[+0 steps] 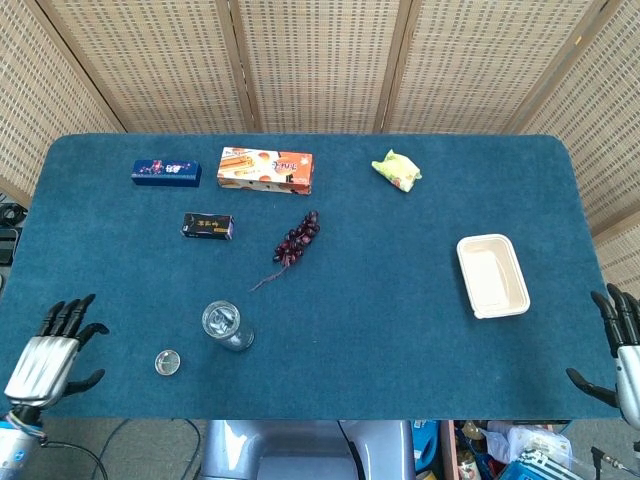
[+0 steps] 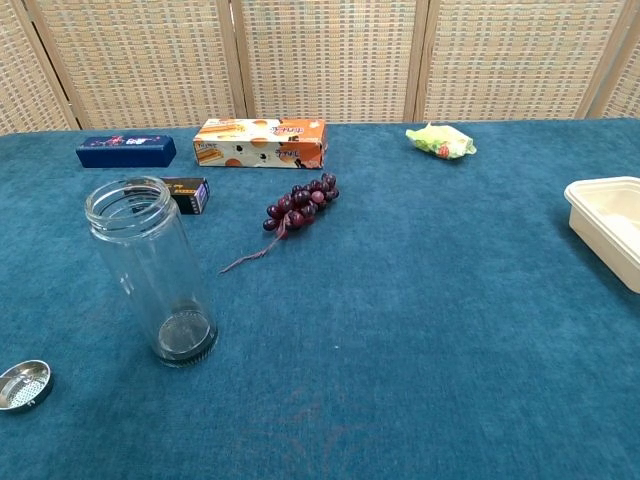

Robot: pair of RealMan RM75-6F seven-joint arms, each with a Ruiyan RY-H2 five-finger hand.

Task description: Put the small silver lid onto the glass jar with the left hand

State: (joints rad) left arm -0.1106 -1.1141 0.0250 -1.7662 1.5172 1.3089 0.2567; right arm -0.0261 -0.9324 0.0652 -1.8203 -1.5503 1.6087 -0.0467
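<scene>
The reach is just starting: the left hand [image 1: 55, 352], fingers [image 1: 68, 313] spread and empty, hovers at the desk's [image 1: 400, 250] 8 o'clock edge, and must next cross to the lid [image 1: 167, 362] lying beside the jar [image 1: 226, 326] at its 8 o'clock.

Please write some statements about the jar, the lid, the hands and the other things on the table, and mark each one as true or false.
1. The glass jar stands upright with its mouth open. True.
2. The small silver lid is already on the jar. False: it lies on the blue cloth beside the jar, apart from it.
3. The left hand holds the lid. False: it holds nothing, its fingers are apart, and it is near the table's front left corner, clear of the lid.
4. The bunch of grapes lies between the orange box and the jar. True.
5. The white tray contains the green packet. False: the packet lies on the cloth, farther back.
</scene>
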